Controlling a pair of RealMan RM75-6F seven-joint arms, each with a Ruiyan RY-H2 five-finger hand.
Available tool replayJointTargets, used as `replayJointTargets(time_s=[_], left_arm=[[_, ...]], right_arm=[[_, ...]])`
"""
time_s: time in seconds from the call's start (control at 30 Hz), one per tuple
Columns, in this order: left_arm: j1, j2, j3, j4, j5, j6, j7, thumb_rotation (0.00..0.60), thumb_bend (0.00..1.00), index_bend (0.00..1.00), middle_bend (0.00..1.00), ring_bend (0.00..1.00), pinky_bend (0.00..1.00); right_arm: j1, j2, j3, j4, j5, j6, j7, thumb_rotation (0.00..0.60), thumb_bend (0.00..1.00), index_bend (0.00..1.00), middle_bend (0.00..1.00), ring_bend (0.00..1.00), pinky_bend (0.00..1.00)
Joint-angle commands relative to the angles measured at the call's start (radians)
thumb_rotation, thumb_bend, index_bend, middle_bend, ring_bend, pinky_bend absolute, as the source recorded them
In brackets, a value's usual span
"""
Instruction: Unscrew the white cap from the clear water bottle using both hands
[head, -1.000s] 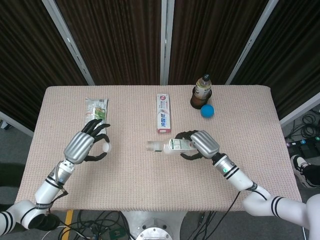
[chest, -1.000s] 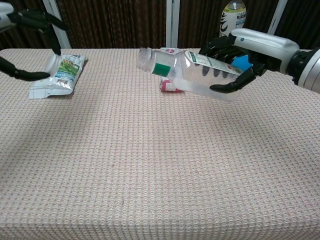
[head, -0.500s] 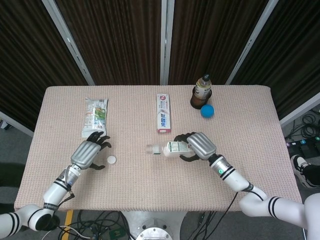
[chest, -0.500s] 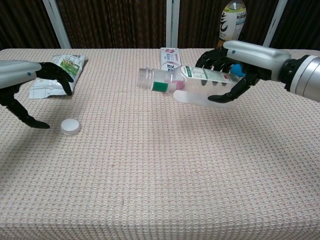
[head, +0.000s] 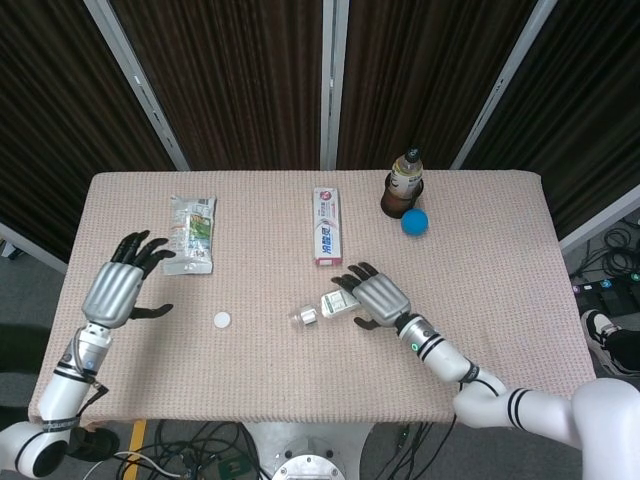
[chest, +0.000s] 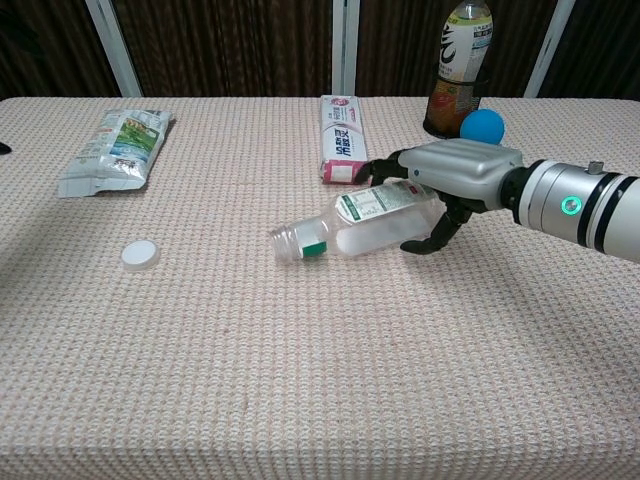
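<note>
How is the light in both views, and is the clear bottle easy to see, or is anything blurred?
Head view: even light, faint shadows, the bottle small and pale against the table. Chest view: sharp, the bottle clear with a soft shadow beneath it, right hand in focus, no glare.

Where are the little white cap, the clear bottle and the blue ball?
white cap (chest: 140, 254), chest view, middle of its flat top.
clear bottle (chest: 365, 222), chest view, on its body, near the label.
blue ball (head: 415, 222), head view, middle of the ball.
</note>
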Motion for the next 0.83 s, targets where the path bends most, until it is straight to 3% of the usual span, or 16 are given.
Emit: replayJointTargets(time_s=[0.03, 0.2, 0.37, 0.63, 0.83], left_arm=[[0.022, 0.033, 0.003, 0.009, -0.010, 0.008, -0.008, 0.600, 0.00, 0.24, 0.13, 0.00, 0.01], [0.073, 0.081, 0.020, 0.034, -0.058, 0.008, -0.025, 0.600, 0.00, 0.24, 0.13, 0.00, 0.01], [0.163, 0.086, 0.041, 0.063, -0.082, 0.089, -0.038, 0.600, 0.00, 0.24, 0.13, 0.00, 0.01], [0.275, 0.087, 0.099, 0.013, -0.013, 0.218, 0.009, 0.600, 0.00, 0.24, 0.13, 0.00, 0.01], [0.321, 0.077, 0.115, -0.021, 0.037, 0.279, 0.041, 0.600, 0.00, 0.24, 0.13, 0.00, 0.01]], right_arm=[[-0.044, 0.086, 0.001, -0.115, 0.031, 0.045, -0.050, 0.600, 0.34, 0.00, 0.00, 0.00, 0.00], [-0.173, 0.256, -0.023, -0.243, 0.014, 0.219, -0.031, 0.600, 0.34, 0.00, 0.00, 0.00, 0.00], [-0.341, 0.393, -0.086, -0.275, -0.041, 0.411, 0.122, 0.600, 0.37, 0.00, 0.08, 0.00, 0.00], [-0.561, 0.496, -0.158, -0.327, -0.057, 0.626, 0.163, 0.600, 0.38, 0.00, 0.04, 0.00, 0.00], [-0.619, 0.530, -0.167, -0.344, -0.118, 0.697, 0.174, 0.600, 0.39, 0.00, 0.04, 0.00, 0.00]])
